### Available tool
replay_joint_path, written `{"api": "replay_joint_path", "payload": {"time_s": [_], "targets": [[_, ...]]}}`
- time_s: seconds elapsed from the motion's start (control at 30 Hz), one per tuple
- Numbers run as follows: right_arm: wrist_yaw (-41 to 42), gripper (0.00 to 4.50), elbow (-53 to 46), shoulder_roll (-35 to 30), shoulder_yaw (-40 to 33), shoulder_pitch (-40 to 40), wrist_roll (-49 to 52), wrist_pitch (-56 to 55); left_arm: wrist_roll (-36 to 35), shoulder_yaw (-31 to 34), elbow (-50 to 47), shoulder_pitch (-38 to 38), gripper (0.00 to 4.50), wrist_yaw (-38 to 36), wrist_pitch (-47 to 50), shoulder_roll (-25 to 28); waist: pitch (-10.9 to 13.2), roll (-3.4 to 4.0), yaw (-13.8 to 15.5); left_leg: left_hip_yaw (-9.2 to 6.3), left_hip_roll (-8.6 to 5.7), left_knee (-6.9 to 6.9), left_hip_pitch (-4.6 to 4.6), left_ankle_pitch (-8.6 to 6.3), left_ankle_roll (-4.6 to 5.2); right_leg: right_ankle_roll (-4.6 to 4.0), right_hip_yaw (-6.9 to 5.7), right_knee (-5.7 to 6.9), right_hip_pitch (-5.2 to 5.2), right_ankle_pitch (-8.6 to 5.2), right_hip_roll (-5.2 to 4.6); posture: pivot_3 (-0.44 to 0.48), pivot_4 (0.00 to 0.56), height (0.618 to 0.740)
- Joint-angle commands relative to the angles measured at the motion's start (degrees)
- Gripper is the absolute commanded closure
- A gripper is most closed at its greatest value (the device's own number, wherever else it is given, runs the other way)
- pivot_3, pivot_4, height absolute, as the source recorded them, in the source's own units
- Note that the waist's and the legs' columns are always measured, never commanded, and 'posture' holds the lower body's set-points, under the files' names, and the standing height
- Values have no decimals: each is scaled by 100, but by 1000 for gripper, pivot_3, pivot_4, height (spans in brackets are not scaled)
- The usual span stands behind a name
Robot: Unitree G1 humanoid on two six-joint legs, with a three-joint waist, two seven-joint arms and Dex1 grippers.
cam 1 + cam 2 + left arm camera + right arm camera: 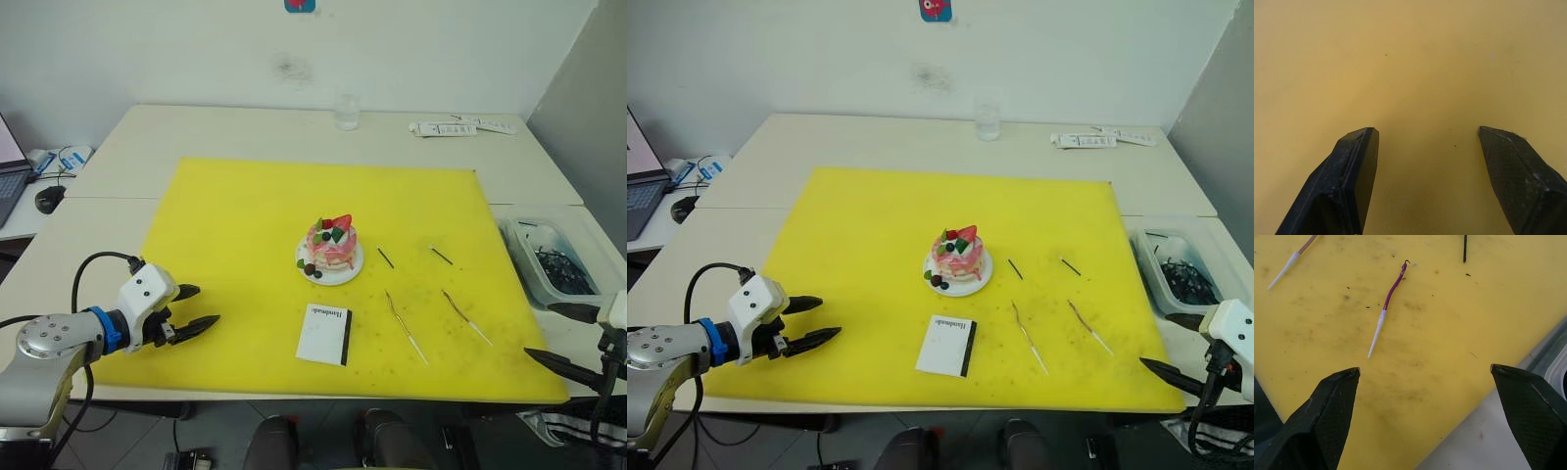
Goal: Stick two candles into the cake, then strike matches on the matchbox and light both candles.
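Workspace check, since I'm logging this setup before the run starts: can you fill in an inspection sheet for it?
Surface: yellow mat over pale tables; dark specks on the mat near the candles.
Job's things: cake on its plate at mat centre, no candles in it; two candles lying flat right of the matchbox; two matches lying beyond them.
Clutter: glass and white remotes at the far table edge; bin of dark items right of the mat.
Grippers: left gripper open, empty, over the mat's near left corner; right gripper open, empty, at the mat's near right edge.
Cables: black cable looping from the left arm.
Surroundings: white wall; laptop and mouse far left.
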Motion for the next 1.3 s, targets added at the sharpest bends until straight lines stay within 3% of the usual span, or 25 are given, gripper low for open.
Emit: {"api": "replay_joint_path", "payload": {"time_s": [0.03, 0.53, 0.93, 1.03, 1.3], "targets": [[3, 35, 34, -11, -199, -72, -12, -95, -87, 58, -101, -45, 898, -21, 41, 3, 0, 0, 0, 0, 0, 0, 0, 0, 0, 0, 0, 0, 0, 0, 0, 0, 150, 740], [55, 35, 131, 40, -148, -35, -52, -290, 1, -2, -156, 55, 898, -18, 122, 46, 0, 0, 0, 1, 0, 0, 2, 0, 0, 1, 1, 1, 1, 0, 1, 0, 150, 740], [52, 35, 169, 82, -32, -27, -73, -397, -500, 241, 68, 20, 898, -395, 218, 11, -1, 1, -1, 1, 0, 1, 2, 0, 0, 1, 1, 2, 1, 0, 1, 0, 150, 740], [36, 0, 142, 109, -27, -46, -65, -398, -544, 313, 51, 75, 17, -428, 182, 10, -1, 1, 0, 0, 0, 1, 3, 0, 0, 0, -1, 3, 1, 0, 1, 0, 150, 740], [-243, 0, -637, 234, -145, -154, 270, 60, -1606, -83, -1641, 339, 17, -822, 1134, 74, -1, 2, 1, 2, 0, 2, 0, 0, 0, 2, 3, 3, 2, 1, 0, 0, 150, 740]]}}
